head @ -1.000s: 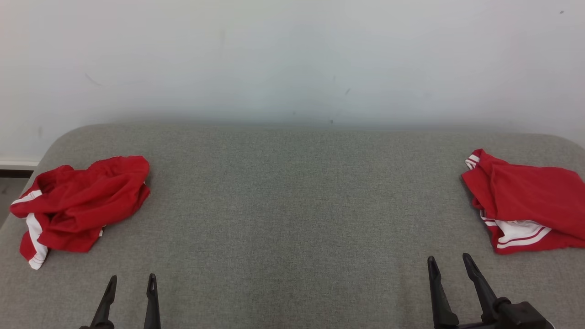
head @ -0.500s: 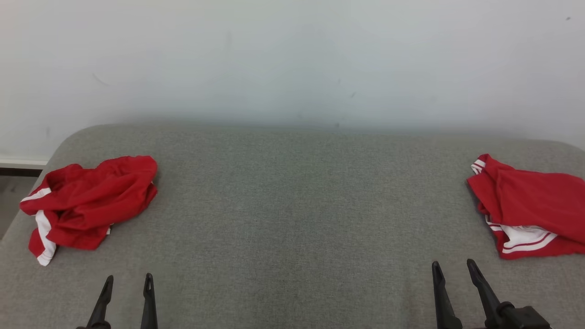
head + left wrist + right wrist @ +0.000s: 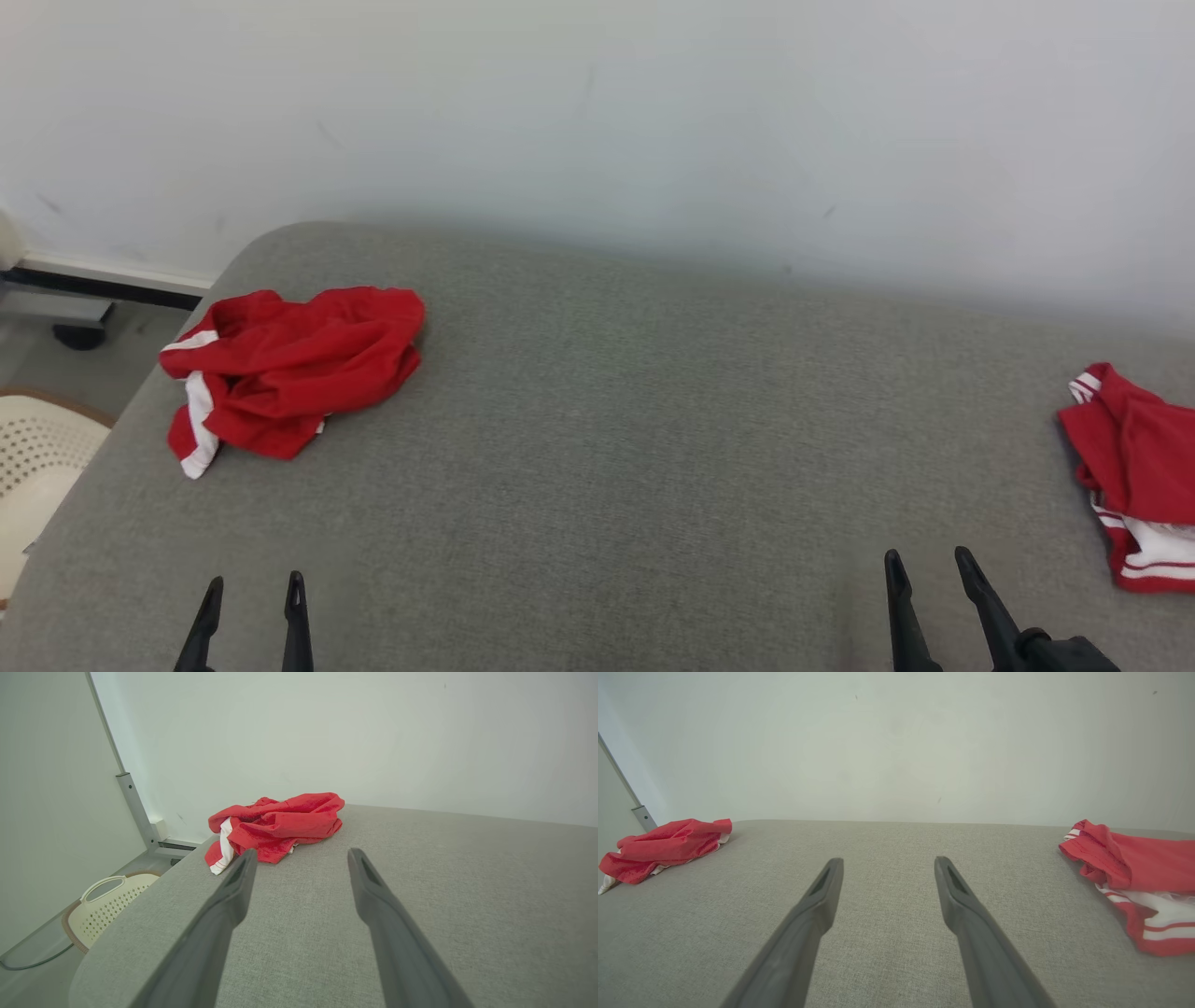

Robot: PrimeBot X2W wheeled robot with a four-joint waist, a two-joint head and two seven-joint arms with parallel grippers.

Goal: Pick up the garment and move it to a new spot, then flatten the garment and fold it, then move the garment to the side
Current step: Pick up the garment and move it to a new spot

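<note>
Since nothing is grasped yet, I have my left hand (image 3: pixel 256 579) and right hand (image 3: pixel 926 554) spread, empty, over the surface (image 3: pixel 607 420); the crumpled garment (image 3: pixel 289 369) lies far left, ahead of the left hand, a 2nd garment (image 3: pixel 1134 457) far right.

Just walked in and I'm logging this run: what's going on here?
Nothing is being handled yet. The left pincer and right pincer are both open and empty over the grey padded surface. A crumpled red garment lies untouched toward its left side; a second red garment lies at the right edge.
</note>
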